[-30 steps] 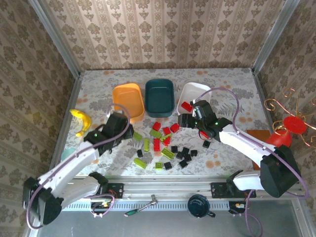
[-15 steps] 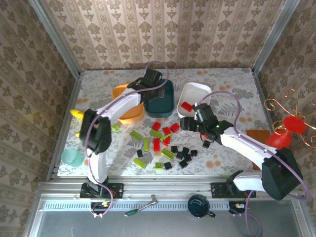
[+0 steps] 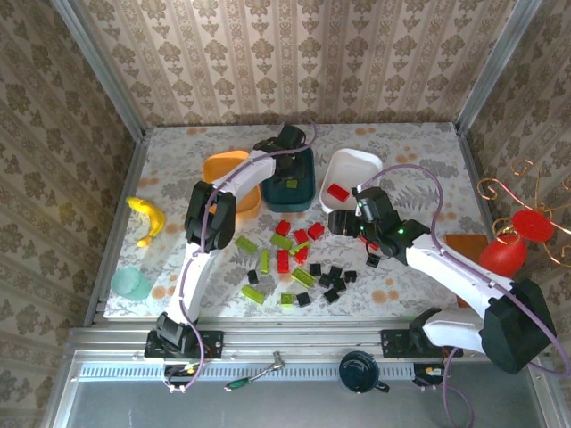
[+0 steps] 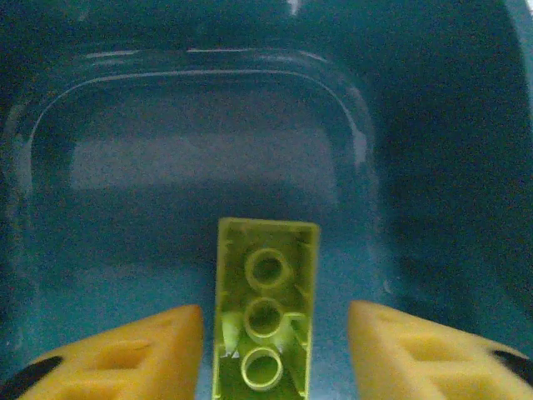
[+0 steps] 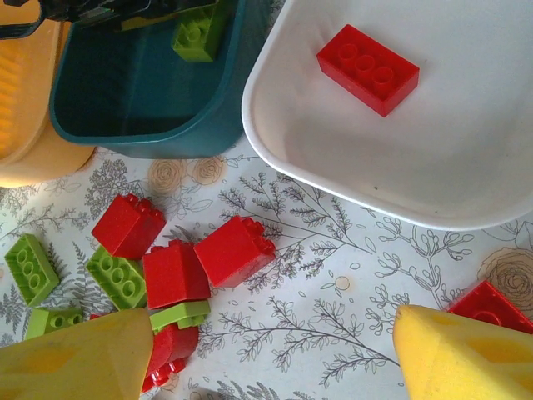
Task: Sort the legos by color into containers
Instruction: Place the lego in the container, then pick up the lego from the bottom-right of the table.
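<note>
In the top view the left gripper (image 3: 290,165) is a dark shape over the rounded dark teal plastic tub (image 3: 287,206), its fingers hard to tell from the tub's dark inside. The left wrist view settles it: two yellow fingertips (image 4: 150,346), cut off by the bottom edge, stand spread, with a long lime green plastic brick (image 4: 266,275) between them and a gap on either side. The brick's near end runs out of frame. Whether it rests on the tub floor I cannot tell. In the right wrist view a small red brick (image 5: 491,304) is half hidden behind a yellow finger.

The lime brick is upside down, showing three round tubes. Left of the teal tub stands a rounded orange plastic tub (image 3: 223,174), partly covered by the left arm. To the right, a rounded white plastic tub (image 3: 352,165) holds one red rectangular brick (image 3: 337,192), studs down. Loose bricks (image 3: 284,261) in lime, red and black lie on the floral tabletop (image 3: 401,152) nearer the arms. The right gripper (image 5: 275,329) hangs above the red ones, just beside the white tub, its fingers wide apart with nothing between them.

A yellow banana (image 3: 147,218) and a pale green round cup (image 3: 131,283) sit at the far left, and a red vessel (image 3: 502,252) stands off the table at the right.
</note>
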{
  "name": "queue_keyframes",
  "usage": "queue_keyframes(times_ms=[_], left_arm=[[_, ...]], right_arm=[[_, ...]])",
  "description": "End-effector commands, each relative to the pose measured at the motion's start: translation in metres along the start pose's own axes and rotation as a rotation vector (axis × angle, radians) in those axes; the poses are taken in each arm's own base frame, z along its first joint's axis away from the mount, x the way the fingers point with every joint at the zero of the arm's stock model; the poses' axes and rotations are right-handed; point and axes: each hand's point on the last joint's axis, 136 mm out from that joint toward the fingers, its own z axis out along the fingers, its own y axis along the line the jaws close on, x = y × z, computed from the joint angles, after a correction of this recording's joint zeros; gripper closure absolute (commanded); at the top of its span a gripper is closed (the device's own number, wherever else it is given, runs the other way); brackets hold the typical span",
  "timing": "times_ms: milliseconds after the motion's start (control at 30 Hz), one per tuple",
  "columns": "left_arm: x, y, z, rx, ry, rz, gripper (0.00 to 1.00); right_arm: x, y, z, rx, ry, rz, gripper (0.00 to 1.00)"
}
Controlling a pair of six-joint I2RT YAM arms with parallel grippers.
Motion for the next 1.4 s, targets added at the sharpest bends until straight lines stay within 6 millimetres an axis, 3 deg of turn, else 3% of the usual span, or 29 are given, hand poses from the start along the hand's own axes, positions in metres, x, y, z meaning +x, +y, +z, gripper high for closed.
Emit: queue_keyframes(times_ms=[0,200,267,400,433,467,600,733,900,1100,1367], left_arm=[[-0.024,-0.020,-0.039,0.055,-0.068,0.010,0.43],[-0.034,-0.050,-0.117,0.159,-0.212,0.059,0.27],[-0.023,-0.057,-0.147,0.204,-0.261,0.076,0.24],[0.024,-0.054,-0.194,0.274,-0.330,0.077,0.17],[0.041,-0.050,-0.201,0.287,-0.336,0.070,0.06],[0.059,-0.042,-0.201,0.284,-0.327,0.065,0.01],[0.116,-0.015,-0.212,0.275,-0.342,0.024,0.00],[0.157,0.020,-0.213,0.231,-0.351,-0.046,0.00],[0.174,0.047,-0.226,0.223,-0.395,-0.095,0.00],[0.185,0.061,-0.233,0.215,-0.407,-0.109,0.00],[0.194,0.072,-0.228,0.174,-0.392,-0.121,0.00]], right_arm=[[0.005,-0.008,-0.004,0.032,0.005,0.020,0.22],[0.010,-0.008,-0.009,0.026,0.022,0.030,0.22],[0.016,-0.011,-0.011,0.035,0.043,0.034,0.22],[0.042,-0.032,-0.016,0.118,0.117,0.059,0.22],[0.050,-0.039,-0.017,0.143,0.135,0.068,0.22],[0.057,-0.045,-0.019,0.162,0.147,0.080,0.22],[0.089,-0.076,-0.025,0.269,0.171,0.141,0.22],[0.112,-0.103,-0.016,0.307,0.215,0.232,0.22],[0.116,-0.112,0.003,0.315,0.276,0.275,0.26],[0.113,-0.111,0.011,0.313,0.273,0.274,0.31],[0.113,-0.108,0.018,0.336,0.309,0.240,0.55]])
